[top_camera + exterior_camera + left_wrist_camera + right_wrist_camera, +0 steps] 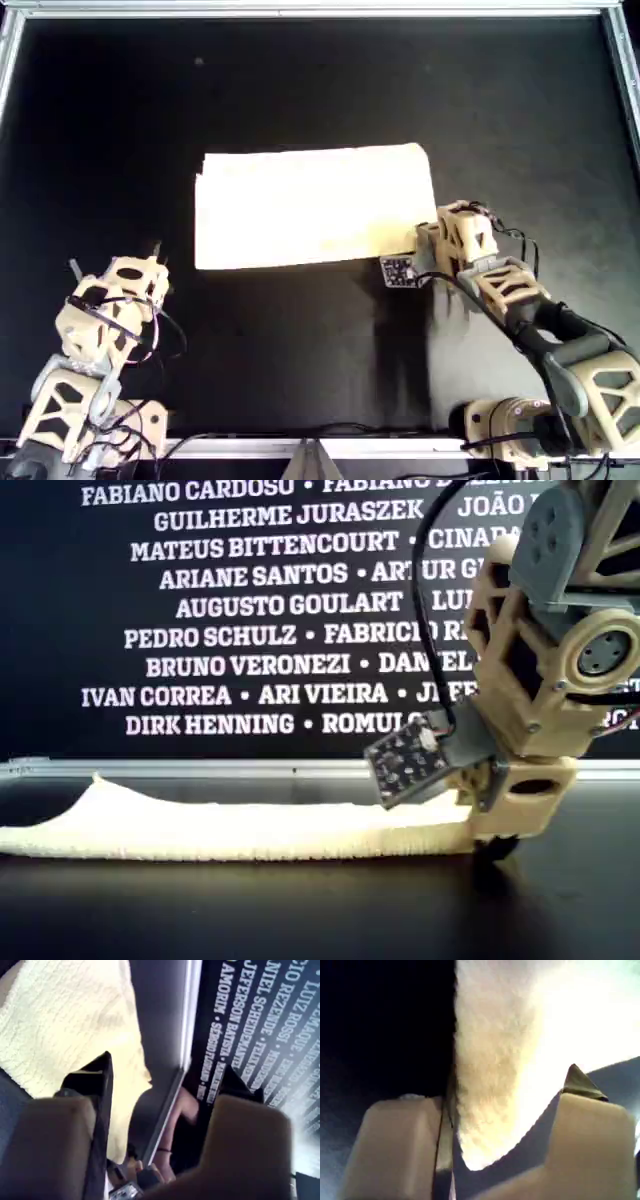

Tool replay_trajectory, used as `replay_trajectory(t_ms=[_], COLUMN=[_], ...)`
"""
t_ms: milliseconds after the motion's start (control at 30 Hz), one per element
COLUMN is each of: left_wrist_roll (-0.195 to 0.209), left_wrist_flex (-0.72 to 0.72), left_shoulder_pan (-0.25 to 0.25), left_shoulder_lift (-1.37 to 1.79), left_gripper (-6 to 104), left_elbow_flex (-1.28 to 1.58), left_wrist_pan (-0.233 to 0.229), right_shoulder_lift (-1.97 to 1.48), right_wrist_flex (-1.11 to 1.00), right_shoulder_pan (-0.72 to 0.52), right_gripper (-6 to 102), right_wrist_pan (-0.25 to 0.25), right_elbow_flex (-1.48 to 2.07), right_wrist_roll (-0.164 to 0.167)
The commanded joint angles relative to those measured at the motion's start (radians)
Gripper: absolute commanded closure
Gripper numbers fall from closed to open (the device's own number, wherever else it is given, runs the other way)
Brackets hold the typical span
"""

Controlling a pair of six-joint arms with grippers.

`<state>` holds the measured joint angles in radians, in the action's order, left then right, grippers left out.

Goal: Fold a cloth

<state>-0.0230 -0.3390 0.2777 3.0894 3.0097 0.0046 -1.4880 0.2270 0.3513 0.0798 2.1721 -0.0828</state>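
Black desk (300,80) surface carries all items and is bordered by a metal rail (300,8) along its far edge in the overhead view. At the overhead view's lower left, my first pincer (115,255) stands on the bare desk, well apart from the cloth (310,205) and touching nothing. In the first wrist view my first pincer (165,1075) has its jaws spread wide with nothing between them; the cloth (65,1025) lies ahead of it, off to one side. Near the middle of the desk in the overhead view, the cloth lies as a pale yellow rectangle, wider than it is deep, with its long edges roughly parallel to the rail. In the exterior view the cloth (230,825) lies low on the desk, with one corner peaking slightly at the exterior view's left, in front of a black wall with white printed names (250,610). At the overhead view's right, my second pincer (425,240) meets the near right corner of the cloth. In the exterior view my second pincer (490,835) is down at desk level against the cloth's edge. The second wrist view shows my second pincer (507,1090) with jaws apart and a cloth (520,1035) corner lying between them — straddled, not clamped.
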Motion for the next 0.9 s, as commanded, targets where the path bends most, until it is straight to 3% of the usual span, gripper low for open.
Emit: replay_trajectory(t_ms=[0, 267, 400, 867], left_wrist_roll=[-0.003, -0.003, -0.003, -0.003], left_wrist_flex=[0.011, 0.011, 0.011, 0.011], left_shoulder_pan=[-0.008, -0.008, -0.008, -0.006], left_shoulder_lift=[0.018, 0.018, 0.018, 0.018], left_gripper=[21, 21, 21, 21], left_elbow_flex=[-0.017, -0.017, -0.017, -0.035], left_wrist_pan=[-0.005, -0.005, -0.005, -0.005], right_shoulder_lift=[-0.008, -0.008, -0.006, -0.186], right_wrist_flex=[0.003, -0.012, -0.012, -0.012], right_shoulder_pan=[0.015, 0.005, -0.002, 0.038], right_gripper=[20, 76, 96, 96], right_wrist_pan=[-0.006, -0.006, -0.006, -0.006], right_elbow_flex=[-0.097, -0.124, -0.150, -0.153], right_wrist_roll=[0.006, -0.009, -0.011, -0.011])
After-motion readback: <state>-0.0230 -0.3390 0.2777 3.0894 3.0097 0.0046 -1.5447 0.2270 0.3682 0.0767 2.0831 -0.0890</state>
